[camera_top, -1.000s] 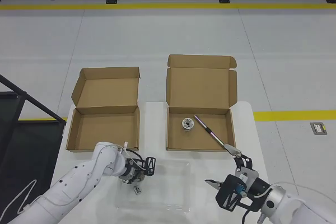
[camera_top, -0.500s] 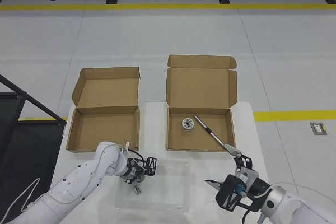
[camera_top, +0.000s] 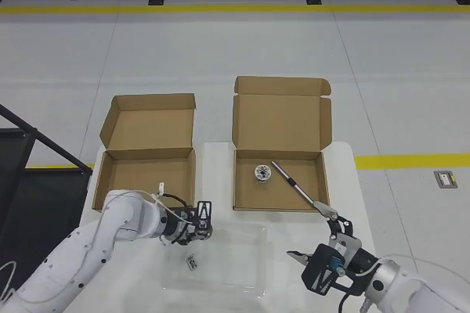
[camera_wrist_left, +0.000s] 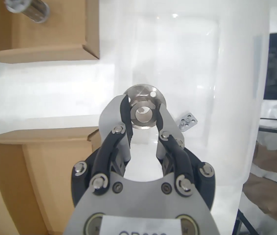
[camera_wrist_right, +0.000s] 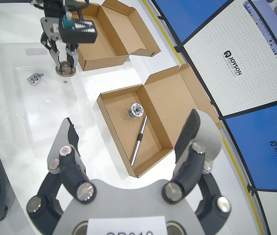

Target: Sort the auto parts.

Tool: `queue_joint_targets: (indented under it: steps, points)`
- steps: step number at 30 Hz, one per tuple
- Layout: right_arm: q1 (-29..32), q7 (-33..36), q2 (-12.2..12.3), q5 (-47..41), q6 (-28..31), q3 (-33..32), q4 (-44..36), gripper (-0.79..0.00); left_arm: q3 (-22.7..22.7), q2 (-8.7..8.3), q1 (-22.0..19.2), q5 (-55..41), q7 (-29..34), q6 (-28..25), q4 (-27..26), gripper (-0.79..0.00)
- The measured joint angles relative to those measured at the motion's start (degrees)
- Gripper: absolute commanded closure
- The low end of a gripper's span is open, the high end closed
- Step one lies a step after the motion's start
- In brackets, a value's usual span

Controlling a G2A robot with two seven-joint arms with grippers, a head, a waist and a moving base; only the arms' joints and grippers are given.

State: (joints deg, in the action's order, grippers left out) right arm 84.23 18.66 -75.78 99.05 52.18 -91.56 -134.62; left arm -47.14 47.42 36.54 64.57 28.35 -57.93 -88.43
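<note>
My left gripper (camera_wrist_left: 142, 118) (camera_top: 202, 222) is shut on a round metal flanged hub (camera_wrist_left: 143, 110) (camera_wrist_right: 65, 70). It holds the hub at the clear tray's (camera_top: 247, 291) back left edge, near the front right corner of the left cardboard box (camera_top: 145, 181). A small drilled metal block (camera_top: 192, 263) (camera_wrist_left: 188, 121) (camera_wrist_right: 34, 78) lies in the tray. The right box (camera_top: 323, 184) holds a toothed spool (camera_top: 262, 171) (camera_wrist_right: 135, 110) and a thin rod (camera_top: 294, 187) (camera_wrist_right: 139, 138). My right gripper (camera_top: 315, 241) (camera_wrist_right: 132, 121) stands open with nothing in it, off the tray's right side.
Both boxes stand at the back of the white table with their lids folded open; the left one shows a bare floor. A black frame (camera_top: 16, 125) stands off the table's left side. Bare table lies between the two boxes.
My left gripper has drawn back from over the tray's left part toward the left box, carrying the hub. The small block stays in the tray. The right arm has not moved.
</note>
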Motion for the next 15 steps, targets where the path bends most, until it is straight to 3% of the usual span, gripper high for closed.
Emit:
queue_joint_targets:
  steps: [5, 9, 15]
  points:
    - [0.0, 0.0, 0.0, 0.0, 0.0, 0.0, 0.0, -0.785, -12.0, -3.68, 7.0, 0.2, -2.6, 4.4, -6.1, 0.000]
    - [0.0, 0.0, 0.0, 0.0, 0.0, 0.0, 0.0, -0.785, -20.4, -5.53, 13.2, 1.2, -3.9, 10.2, -7.1, 0.000]
    - [0.0, 0.0, 0.0, 0.0, 0.0, 0.0, 0.0, -0.785, -20.9, -5.60, 13.5, 1.3, -4.0, 10.4, -7.0, 0.000]
